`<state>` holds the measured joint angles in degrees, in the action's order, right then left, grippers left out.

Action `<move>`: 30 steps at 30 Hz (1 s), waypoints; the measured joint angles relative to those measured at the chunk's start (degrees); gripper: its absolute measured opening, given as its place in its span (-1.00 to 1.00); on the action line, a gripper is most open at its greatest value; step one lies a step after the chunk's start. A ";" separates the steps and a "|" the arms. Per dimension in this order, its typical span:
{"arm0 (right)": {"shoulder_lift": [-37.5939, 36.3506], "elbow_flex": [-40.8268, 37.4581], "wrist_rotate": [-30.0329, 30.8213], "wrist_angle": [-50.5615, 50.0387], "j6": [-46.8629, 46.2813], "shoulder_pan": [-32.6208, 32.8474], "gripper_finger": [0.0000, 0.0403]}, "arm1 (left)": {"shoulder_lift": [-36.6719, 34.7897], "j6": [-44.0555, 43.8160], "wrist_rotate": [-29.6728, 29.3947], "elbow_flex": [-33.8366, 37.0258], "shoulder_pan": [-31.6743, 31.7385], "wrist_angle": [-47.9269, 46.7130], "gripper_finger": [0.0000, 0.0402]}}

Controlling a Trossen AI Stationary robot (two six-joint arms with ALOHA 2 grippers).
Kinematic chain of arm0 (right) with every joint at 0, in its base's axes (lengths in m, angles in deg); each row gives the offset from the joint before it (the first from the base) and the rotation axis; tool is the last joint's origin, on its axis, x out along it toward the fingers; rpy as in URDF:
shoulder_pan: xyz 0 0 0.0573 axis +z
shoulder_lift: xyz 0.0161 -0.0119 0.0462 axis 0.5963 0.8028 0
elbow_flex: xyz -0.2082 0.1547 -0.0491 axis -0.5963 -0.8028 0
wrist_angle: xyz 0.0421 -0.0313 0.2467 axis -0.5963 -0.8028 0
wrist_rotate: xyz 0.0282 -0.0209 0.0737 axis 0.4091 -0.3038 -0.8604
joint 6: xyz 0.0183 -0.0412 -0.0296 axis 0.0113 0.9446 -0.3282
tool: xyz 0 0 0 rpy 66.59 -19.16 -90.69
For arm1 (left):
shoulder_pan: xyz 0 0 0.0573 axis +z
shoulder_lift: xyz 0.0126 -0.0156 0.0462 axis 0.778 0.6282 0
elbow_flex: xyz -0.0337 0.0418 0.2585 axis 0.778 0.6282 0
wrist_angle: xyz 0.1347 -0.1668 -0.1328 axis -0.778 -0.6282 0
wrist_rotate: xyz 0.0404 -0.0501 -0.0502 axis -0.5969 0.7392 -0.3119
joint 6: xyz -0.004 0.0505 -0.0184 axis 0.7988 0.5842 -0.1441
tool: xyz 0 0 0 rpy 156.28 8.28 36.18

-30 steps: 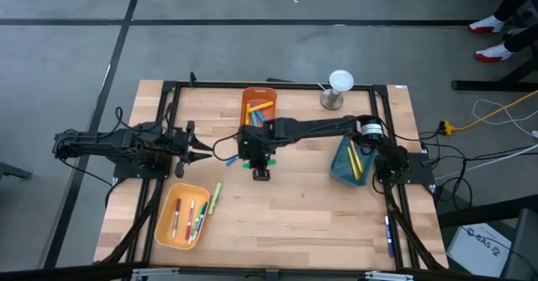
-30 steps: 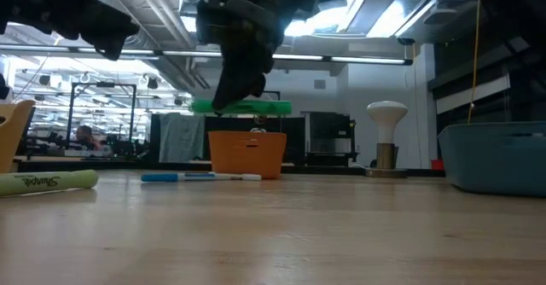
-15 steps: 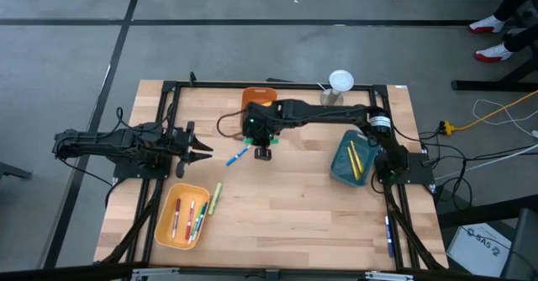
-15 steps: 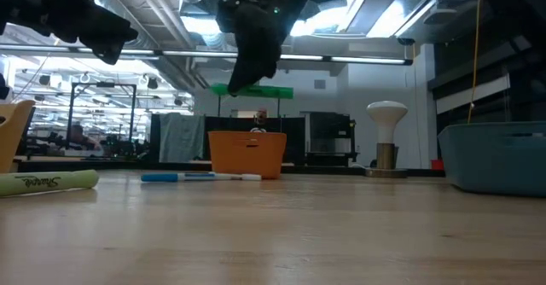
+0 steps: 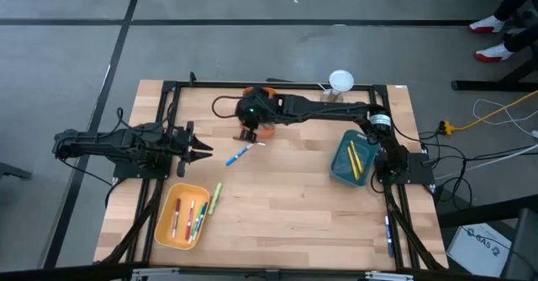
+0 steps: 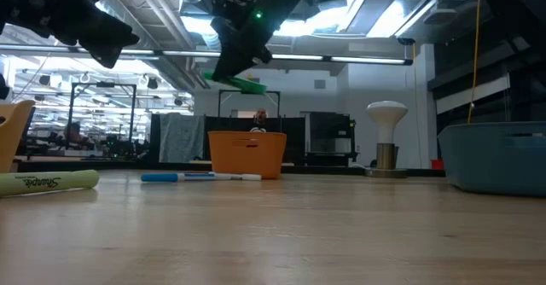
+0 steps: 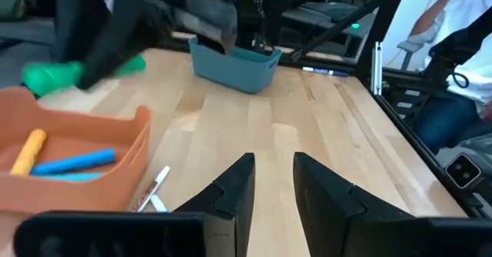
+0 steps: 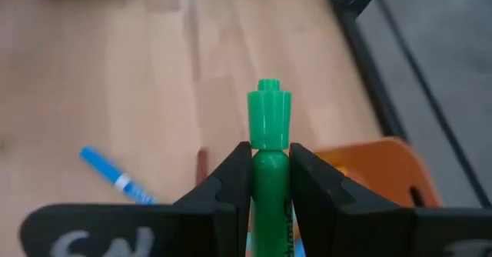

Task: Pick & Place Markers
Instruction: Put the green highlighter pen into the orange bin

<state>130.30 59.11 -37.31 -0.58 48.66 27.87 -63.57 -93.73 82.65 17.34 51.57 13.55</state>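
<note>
My right gripper (image 5: 249, 128) hangs over the orange bin (image 6: 247, 153) at the table's far middle, shut on a green marker (image 8: 269, 115). That bin (image 7: 69, 157) holds blue and orange markers. A blue marker (image 5: 239, 154) lies on the wood near it, and a yellow-green highlighter (image 5: 215, 197) lies beside the yellow bin (image 5: 161, 222), which holds several markers. My left gripper (image 5: 200, 152) waits open at the table's left side, touching nothing. My right gripper pinches the green marker by its barrel (image 8: 269, 165), just behind the cap, between the two fingers (image 8: 231, 181). The marker lies across the fingers and its cap end (image 8: 269, 103) sticks out past them. It is lifted clear above the orange bin, slightly tilted (image 6: 235, 83).
A teal bin (image 5: 351, 161) with yellow markers stands at the table's right. A white-topped stand (image 5: 339, 86) is at the far edge. A thin dark brown stick (image 8: 201, 165) lies near the blue marker. Open wood lies across the table's middle and near side.
My right gripper has carried the green marker from the table's middle toward the far edge and a little left, over the orange bin, rising as it went. It has turned about, and the marker has gone from level to slightly tilted.
</note>
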 joint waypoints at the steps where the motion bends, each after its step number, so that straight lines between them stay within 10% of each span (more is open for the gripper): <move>1: 0.00 0.00 0.85 0.97 -0.28 0.00 -0.63 | 0.00 -0.21 0.04 0.00 0.00 -0.45 -0.57; 17: 0.00 -0.03 25.34 4.11 -23.01 -0.17 -0.64 | 0.00 -0.27 -1.48 0.02 -0.02 -0.93 -0.55; 30: 0.00 -0.04 26.86 3.77 -30.20 -2.39 -0.63 | 0.01 -0.25 -1.84 0.02 0.00 -1.03 -0.57</move>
<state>130.30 59.06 -10.45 3.19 18.46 25.48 -63.56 -93.97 80.81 17.36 51.57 12.53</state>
